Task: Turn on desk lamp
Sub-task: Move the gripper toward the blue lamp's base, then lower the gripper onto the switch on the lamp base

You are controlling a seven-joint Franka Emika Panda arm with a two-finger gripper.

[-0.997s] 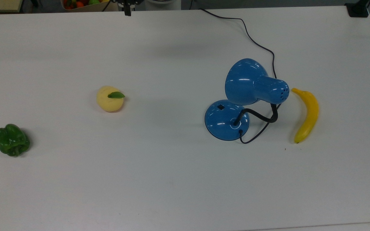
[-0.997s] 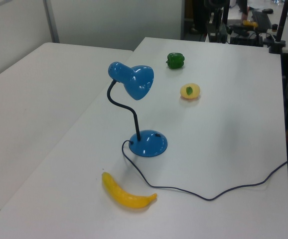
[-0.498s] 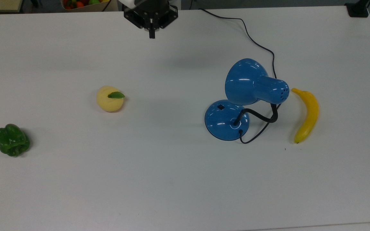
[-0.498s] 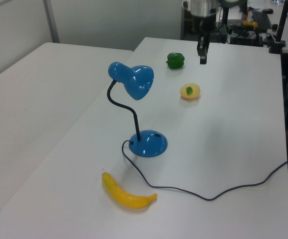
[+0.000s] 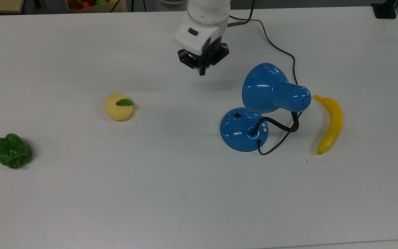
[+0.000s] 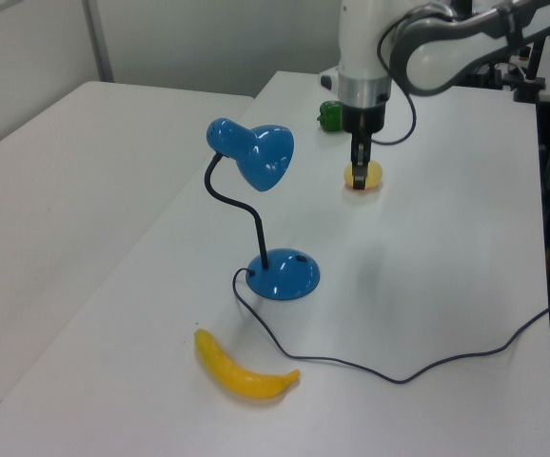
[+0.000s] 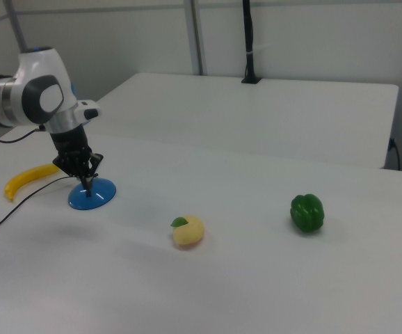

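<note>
The white arm has swung in from the bench's far edge, and its black two-finger gripper [image 5: 202, 71], fingers pressed together and holding nothing, now hangs above bare bench short of the glossy blue desk lamp [image 5: 271, 90]. This looks like the approach, with the switch not yet pressed.

The lamp stands toward the top view's right end of the white bench [image 5: 171, 193], its round blue base [image 5: 243, 129] near a yellow banana [image 5: 330, 124]. The top view shows the small black switch [image 5: 237, 116] on the base. The right view shows the gripper [image 7: 87, 186] in front of that base [image 7: 92, 195].
</note>
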